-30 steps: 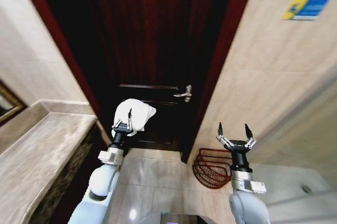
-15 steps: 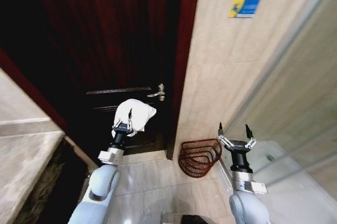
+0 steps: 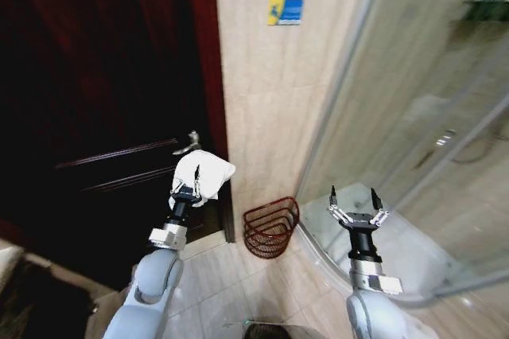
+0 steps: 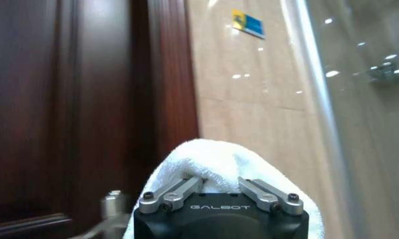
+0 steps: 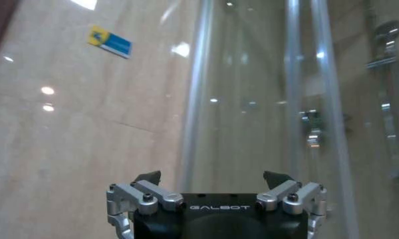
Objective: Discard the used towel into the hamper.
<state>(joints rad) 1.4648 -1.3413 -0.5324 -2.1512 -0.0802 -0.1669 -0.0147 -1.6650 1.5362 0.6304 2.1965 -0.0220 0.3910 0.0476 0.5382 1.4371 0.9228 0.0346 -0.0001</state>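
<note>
camera swung right; head view alone shows hamper (image 3: 270,227) below towel (image 3: 203,175).

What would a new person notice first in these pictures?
First the white towel, bunched in the left gripper and held up before the dark wooden door. Next the reddish wire hamper on the floor by the tiled wall, between the door and the glass shower. The right gripper is raised, open and empty.
</note>
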